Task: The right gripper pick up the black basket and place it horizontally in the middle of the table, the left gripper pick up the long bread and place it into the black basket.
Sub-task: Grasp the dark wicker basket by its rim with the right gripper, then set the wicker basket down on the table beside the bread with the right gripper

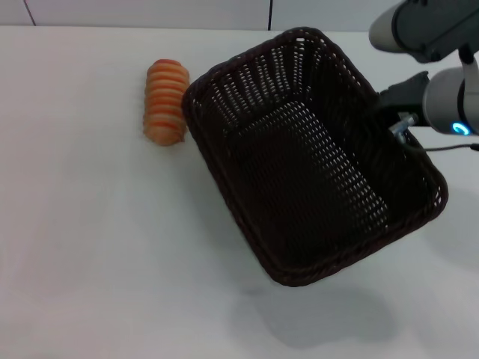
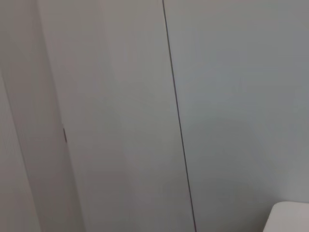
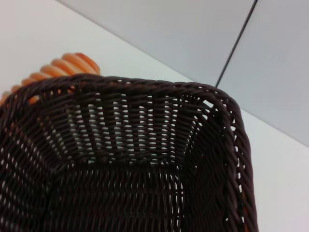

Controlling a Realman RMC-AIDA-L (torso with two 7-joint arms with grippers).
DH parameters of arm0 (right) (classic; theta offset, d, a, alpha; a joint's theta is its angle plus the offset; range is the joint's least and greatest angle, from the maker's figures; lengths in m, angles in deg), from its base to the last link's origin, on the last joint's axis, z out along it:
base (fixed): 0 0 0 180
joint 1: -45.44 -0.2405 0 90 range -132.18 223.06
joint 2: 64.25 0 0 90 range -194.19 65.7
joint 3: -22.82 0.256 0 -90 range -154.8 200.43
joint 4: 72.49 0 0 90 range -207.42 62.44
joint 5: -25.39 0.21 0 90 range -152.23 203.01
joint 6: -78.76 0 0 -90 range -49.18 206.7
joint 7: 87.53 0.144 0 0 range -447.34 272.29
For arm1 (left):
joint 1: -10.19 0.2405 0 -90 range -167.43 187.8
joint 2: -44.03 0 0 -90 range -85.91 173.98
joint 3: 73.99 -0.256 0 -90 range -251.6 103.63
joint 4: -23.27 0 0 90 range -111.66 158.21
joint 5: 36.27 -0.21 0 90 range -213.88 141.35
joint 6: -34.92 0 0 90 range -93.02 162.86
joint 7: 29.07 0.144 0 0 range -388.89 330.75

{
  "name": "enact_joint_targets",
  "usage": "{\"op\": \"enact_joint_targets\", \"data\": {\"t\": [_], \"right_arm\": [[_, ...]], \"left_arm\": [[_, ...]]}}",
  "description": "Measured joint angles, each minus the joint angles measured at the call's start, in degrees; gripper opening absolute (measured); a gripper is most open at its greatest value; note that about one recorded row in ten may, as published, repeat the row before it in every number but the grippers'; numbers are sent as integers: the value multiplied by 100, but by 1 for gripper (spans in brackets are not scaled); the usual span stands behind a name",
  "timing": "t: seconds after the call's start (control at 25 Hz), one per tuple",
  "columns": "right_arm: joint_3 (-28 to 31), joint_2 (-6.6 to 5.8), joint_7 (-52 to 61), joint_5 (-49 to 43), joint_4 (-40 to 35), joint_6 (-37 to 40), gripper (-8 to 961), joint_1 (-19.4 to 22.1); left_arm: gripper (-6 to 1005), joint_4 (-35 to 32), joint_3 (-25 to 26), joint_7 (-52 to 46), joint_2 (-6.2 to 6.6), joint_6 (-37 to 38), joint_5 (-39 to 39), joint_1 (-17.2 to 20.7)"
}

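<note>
1. The black basket (image 1: 314,161) is lifted and tilted, judging by the shadow on the white worktop (image 1: 90,269) below its near corner. The right gripper (image 1: 389,101) is at the basket's right rim, apparently holding it there, with its fingers nearly closed.
2. The basket is not yet set down flat in the middle, so the first step looks underway but unfinished.
3. The long bread (image 1: 165,102) lies on the worktop just beside the basket's far-left corner, untouched. Moving it into the basket is all still to do.
4. The left gripper is out of sight; its wrist view faces only a pale wall.
5. The basket's long axis runs diagonally, from far-left to near-right, not horizontal. The bread's long axis points roughly away from the robot.
</note>
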Motion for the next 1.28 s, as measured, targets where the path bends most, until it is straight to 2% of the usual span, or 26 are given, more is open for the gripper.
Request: {"op": "enact_joint_targets", "data": {"t": [0.04,0.16,0.2,0.32,0.4,0.52,0.6,0.64,0.68,0.8,0.96,1.12,1.28], "right_arm": [[0,-108,-5,227,-2,-90,217,-101],[-10,-161,-6,336,-6,-130,210,-163],[-69,-226,-8,508,-26,-177,208,-314],[-160,-266,-9,658,-76,-176,201,-475],[-322,-345,-12,1004,-135,-155,197,-745],[-390,-388,-16,1165,-119,-133,190,-835],[-420,-459,-17,1347,-14,-39,189,-894],[-421,-542,-23,1442,182,144,189,-921],[-421,-542,-23,1442,182,144,188,-921],[-367,-649,-28,1649,503,471,184,-1003],[-213,-730,-35,2053,651,802,179,-1187],[22,-736,-41,2599,625,1362,179,-1575],[287,-738,-50,2832,692,1698,178,-1743]], "left_arm": [[858,0,0,0,0,0,0,0],[858,-52,48,-34,-2,163,1,-17],[858,-63,48,-41,-5,187,1,-18],[858,-99,50,-61,-23,239,9,-11],[858,-134,51,-70,-29,278,51,15],[858,-169,49,-74,-28,305,87,42],[858,-228,45,-79,-23,307,99,71],[858,-243,45,-79,-23,314,100,76],[858,-263,47,-79,-22,330,100,80],[858,-315,49,-81,-21,372,120,89],[858,-362,56,-83,-19,384,146,100],[857,-459,59,-85,-23,411,198,125],[857,-527,55,-85,-22,451,243,153]]}}
